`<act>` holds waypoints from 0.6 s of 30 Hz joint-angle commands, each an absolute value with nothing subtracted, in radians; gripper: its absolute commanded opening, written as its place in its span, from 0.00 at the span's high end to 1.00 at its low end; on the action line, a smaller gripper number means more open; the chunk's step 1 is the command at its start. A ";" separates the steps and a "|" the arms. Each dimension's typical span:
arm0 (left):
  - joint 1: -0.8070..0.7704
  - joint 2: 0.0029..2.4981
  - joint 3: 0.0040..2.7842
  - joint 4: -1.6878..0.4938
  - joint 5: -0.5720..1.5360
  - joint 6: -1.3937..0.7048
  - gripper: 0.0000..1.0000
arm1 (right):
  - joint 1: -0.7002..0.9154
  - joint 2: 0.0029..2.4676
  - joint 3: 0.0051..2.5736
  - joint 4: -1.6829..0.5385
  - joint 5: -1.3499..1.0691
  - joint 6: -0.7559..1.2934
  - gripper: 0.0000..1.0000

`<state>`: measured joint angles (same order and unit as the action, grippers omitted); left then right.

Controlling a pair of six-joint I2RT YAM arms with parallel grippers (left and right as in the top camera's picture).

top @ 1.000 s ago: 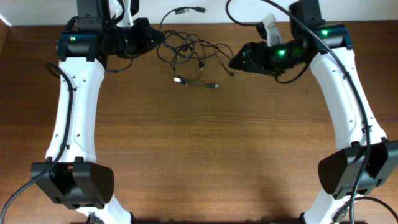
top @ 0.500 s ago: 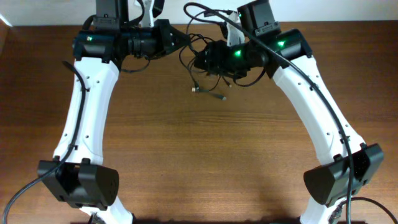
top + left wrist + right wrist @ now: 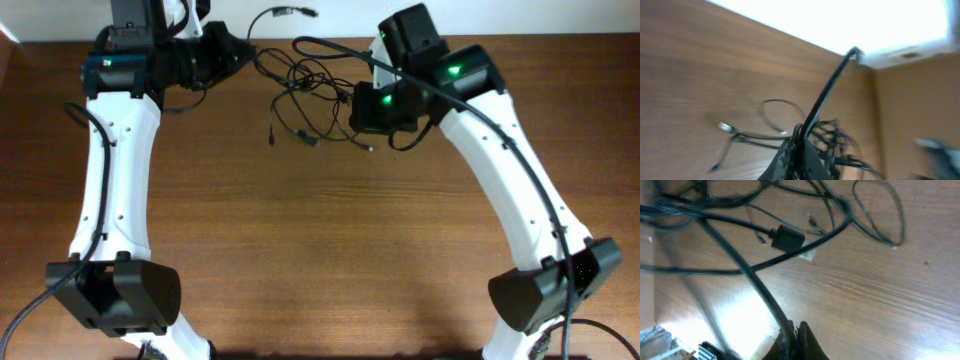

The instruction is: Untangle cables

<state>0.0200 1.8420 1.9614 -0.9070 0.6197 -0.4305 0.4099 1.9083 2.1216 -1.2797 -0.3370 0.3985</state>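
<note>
Tangled cables (image 3: 310,85), top middle
Left end effector (image 3: 799,145) and right end effector (image 3: 795,331) each pinch one (probably to pull the knot loose).

Table (image 3: 320,250) — brown wood, smooth, faint sheen (visible grain); cables (image 3: 305,85) — black, rubbery, slightly glossy.

My left arm (image 3: 110,170) runs up the left side to the far edge, with the left gripper (image 3: 240,55) pointing right and its fingers pinched on the cables (image 3: 787,238). My right arm (image 3: 520,190) arches from near right toward the far middle. The right gripper (image 3: 358,108) is aimed left and likewise clamped on a strand.
</note>
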 commanded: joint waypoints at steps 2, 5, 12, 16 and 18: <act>0.038 1.816 1.984 -0.976 0.279 -0.338 1.00 | 0.306 1.774 2.283 -1.351 -0.389 0.342 0.96; 0.038 1.816 1.984 -1.005 0.143 -0.338 0.90 | 0.218 1.729 2.301 -1.378 -0.441 0.317 0.96; 0.031 1.816 1.984 -1.024 0.267 -0.241 0.57 | 0.168 1.737 2.300 -1.468 -0.442 0.268 0.96; -0.027 1.818 1.979 -1.039 0.515 -0.009 0.50 | 0.211 1.762 2.300 -1.467 -0.442 0.268 0.96; -0.074 1.823 1.977 -1.041 0.593 0.059 0.38 | 0.216 1.763 2.300 -1.466 -0.442 0.268 0.96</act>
